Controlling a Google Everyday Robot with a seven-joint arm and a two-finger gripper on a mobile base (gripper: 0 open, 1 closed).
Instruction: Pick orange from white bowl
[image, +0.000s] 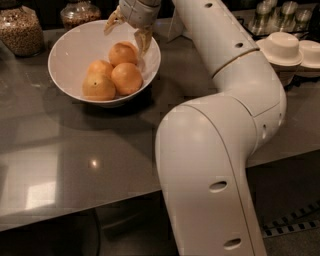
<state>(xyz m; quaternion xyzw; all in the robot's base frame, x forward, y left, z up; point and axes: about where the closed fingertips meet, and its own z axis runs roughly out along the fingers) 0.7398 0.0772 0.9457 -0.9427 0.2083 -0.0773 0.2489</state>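
A large white bowl (70, 55) sits on the grey counter at the upper left and holds several oranges. One orange (124, 53) lies at the back right, one (127, 78) in front of it, one (100, 67) to the left, and a yellower one (98, 87) at the front left. My gripper (128, 31) hangs over the bowl's back right, just above the back orange. Its fingers (144, 38) are spread apart and hold nothing.
Two glass jars (20, 30) (80, 12) stand behind the bowl at the back left. Stacked small white dishes (282, 47) sit at the right edge. My white arm (220, 125) fills the middle and right of the view. The counter's front edge runs along the lower left.
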